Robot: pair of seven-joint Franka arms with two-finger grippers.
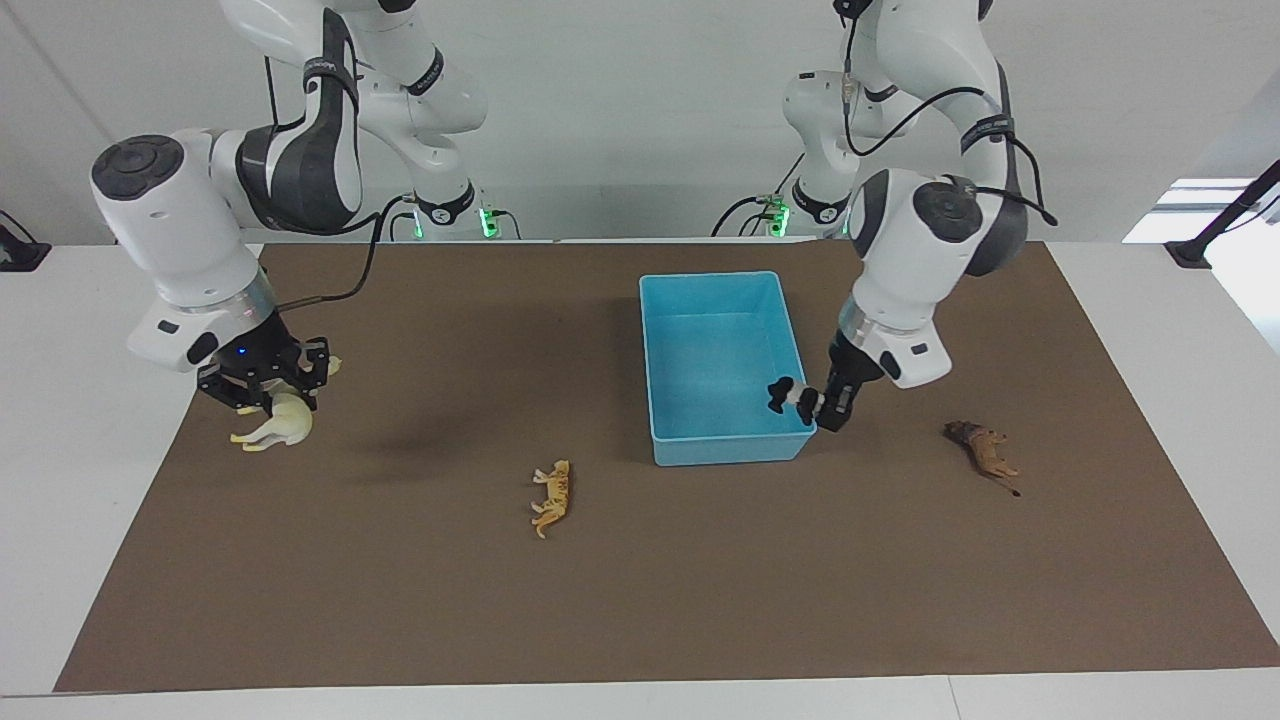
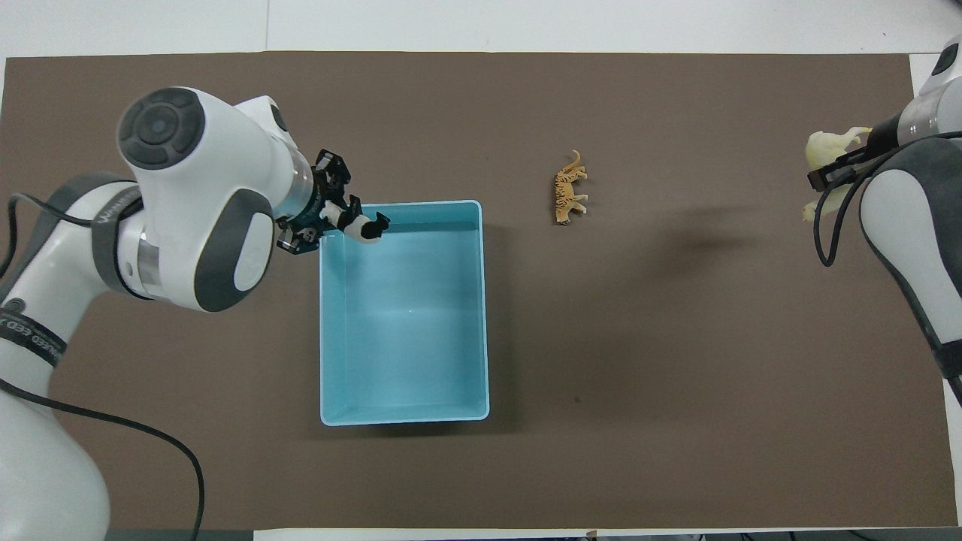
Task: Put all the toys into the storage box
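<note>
- Facing view: your left gripper (image 1: 822, 405) held the panda (image 1: 786, 395) over the storage box (image 1: 727, 446) corner, 5 o'clock; right gripper (image 1: 268, 385) clamped the camel (image 1: 275, 424). Tiger (image 1: 553, 495), lion (image 1: 981, 450) remained out.
- Overhead view: box (image 2: 403, 412) empty; tiger (image 2: 569, 197) at its 2 o'clock.

Lion (image 1: 983, 452) hidden overhead under left arm
</note>
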